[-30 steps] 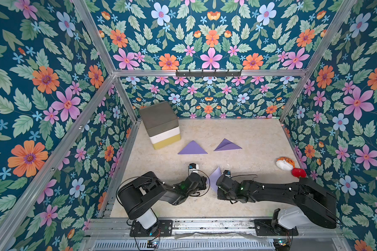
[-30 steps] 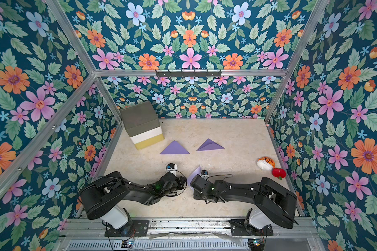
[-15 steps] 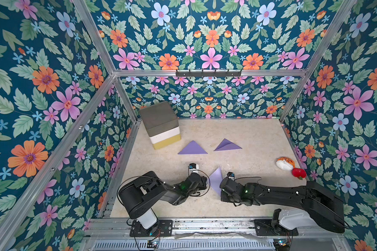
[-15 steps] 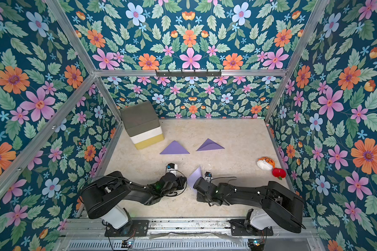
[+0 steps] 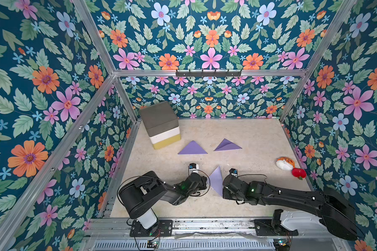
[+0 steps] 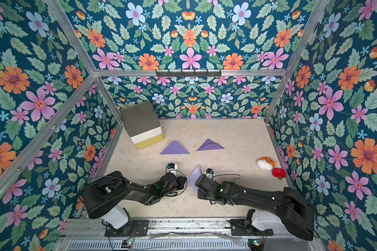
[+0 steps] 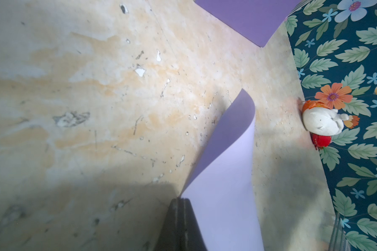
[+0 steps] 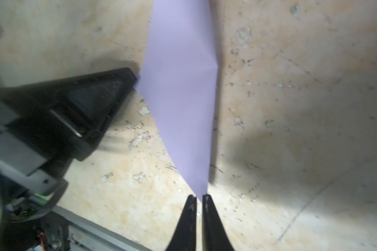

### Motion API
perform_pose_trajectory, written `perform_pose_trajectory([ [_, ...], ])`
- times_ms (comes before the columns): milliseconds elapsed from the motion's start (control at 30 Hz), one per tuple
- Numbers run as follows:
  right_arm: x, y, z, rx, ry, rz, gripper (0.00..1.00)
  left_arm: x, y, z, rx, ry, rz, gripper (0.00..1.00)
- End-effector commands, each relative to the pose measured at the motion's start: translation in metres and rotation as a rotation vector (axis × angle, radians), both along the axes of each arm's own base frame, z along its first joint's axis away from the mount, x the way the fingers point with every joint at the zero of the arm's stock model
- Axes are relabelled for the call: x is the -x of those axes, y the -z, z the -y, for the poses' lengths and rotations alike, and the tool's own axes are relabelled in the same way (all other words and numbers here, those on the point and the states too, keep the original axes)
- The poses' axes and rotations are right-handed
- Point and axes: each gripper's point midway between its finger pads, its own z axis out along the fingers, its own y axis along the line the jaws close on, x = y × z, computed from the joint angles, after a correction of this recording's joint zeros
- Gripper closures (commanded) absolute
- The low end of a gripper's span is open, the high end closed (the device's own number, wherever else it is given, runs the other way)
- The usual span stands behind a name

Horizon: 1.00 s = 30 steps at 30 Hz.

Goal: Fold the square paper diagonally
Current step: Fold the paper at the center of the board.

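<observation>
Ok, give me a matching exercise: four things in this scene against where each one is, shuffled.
1. grey, white and yellow stacked block
2. small red soft toy
3. flat folded purple paper triangle
4. curling purple paper sheet

A. raised between left hand and right hand
B. far left corner
C. mid-table
D. beside the right wall

Pairs: 1-B, 2-D, 3-C, 4-A

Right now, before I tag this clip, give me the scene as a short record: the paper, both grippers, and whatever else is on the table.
paper in work: purple sheet, standing up and curved between the two grippers
left gripper: shut on one edge of the sheet
right gripper: shut on a corner tip
already folded: two purple triangles lying farther back on the table
other items: block stack in the back left corner; white and orange toy and red toy by the right wall
</observation>
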Motion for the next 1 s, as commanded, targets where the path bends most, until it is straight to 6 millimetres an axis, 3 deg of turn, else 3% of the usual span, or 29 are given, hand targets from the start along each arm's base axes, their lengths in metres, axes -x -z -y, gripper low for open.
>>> perform_pose_trajectory([
  [0, -0.005, -0.012, -0.023, -0.092, -0.018, 0.019, 0.87, 0.082, 0.093, -0.115, -0.561, 0.007, -0.387, 1.00],
  [167, -0.010, 0.000, -0.027, -0.059, 0.001, 0.004, 0.87, 0.082, 0.093, -0.115, -0.561, 0.008, -0.387, 1.00],
  [600, -0.003, 0.043, -0.003, 0.099, 0.033, -0.068, 0.89, 0.081, 0.092, -0.116, -0.568, 0.001, -0.382, 1.00],
  [967, 0.009, 0.059, 0.009, 0.138, 0.024, -0.115, 0.90, 0.078, 0.089, -0.117, -0.585, -0.007, -0.368, 1.00],
])
